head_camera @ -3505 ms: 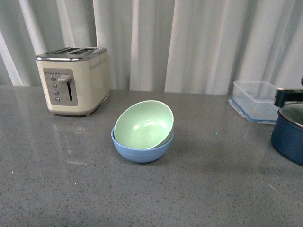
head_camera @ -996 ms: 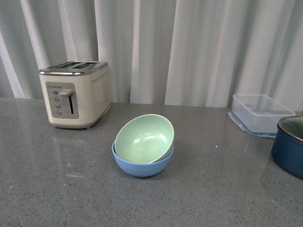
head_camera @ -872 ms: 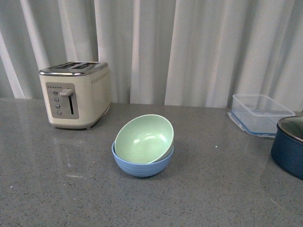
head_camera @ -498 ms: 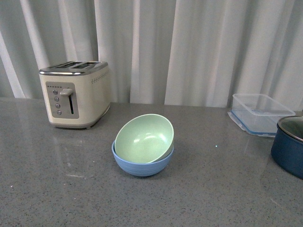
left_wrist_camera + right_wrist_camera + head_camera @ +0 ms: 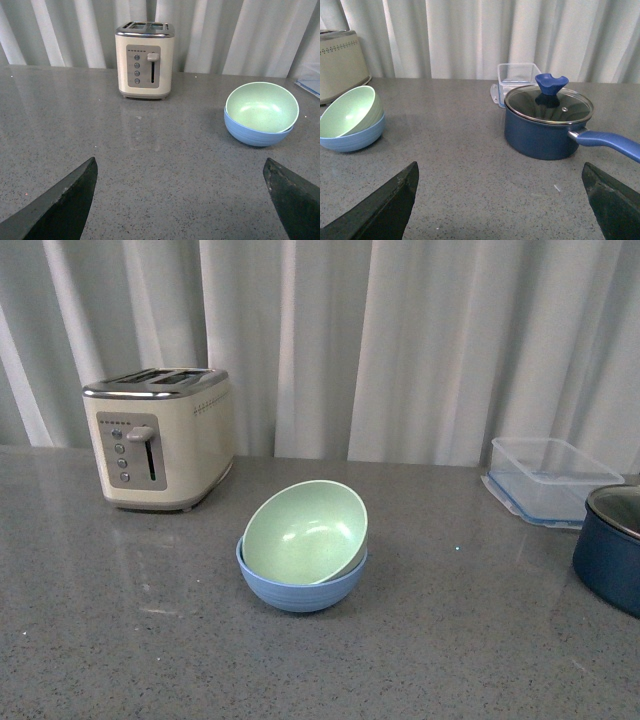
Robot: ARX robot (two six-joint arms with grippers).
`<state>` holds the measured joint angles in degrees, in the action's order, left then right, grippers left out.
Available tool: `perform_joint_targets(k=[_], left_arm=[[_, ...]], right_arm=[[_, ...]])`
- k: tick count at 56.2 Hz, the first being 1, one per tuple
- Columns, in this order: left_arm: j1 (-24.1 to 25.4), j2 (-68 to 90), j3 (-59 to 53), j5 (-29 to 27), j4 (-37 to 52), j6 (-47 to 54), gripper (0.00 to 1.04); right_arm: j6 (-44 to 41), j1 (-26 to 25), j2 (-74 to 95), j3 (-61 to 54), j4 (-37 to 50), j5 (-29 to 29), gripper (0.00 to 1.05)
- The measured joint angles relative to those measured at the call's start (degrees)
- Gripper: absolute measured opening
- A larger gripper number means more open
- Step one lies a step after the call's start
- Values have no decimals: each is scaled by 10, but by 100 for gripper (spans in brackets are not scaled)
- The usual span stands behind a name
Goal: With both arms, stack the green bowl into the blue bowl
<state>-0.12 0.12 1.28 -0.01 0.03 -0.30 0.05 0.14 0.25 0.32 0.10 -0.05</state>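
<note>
A cream two-slot toaster [image 5: 158, 452] stands far left on the grey speckled countertop [image 5: 450, 640]. At centre, the pale mint-green round bowl [image 5: 305, 532] sits tilted inside the light sky-blue round bowl [image 5: 298, 588]. Far right are a clear plastic container [image 5: 549, 477] and a dark navy lidded pot [image 5: 610, 548]. Each wrist view shows its gripper's black fingers spread wide, left gripper [image 5: 185, 200] and right gripper [image 5: 502, 202], holding nothing.

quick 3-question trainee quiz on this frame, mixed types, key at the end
1. True or false: the green bowl sits level inside the blue bowl.
2. Which stands nearest the clear container? A) toaster B) navy pot C) blue bowl
3. Fill in: both grippers, left gripper and right gripper, are ____ and hold nothing.

Key: 1 false, it sits tilted; 2 B; 3 open.
</note>
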Motion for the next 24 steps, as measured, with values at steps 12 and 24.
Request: perform_joint_targets(k=[12, 24], left_arm=[[0, 0, 0, 0, 0, 0, 98], [0, 0, 0, 0, 0, 0, 98]], right_arm=[[0, 0, 0, 0, 0, 0, 95], [0, 0, 0, 0, 0, 0, 95]])
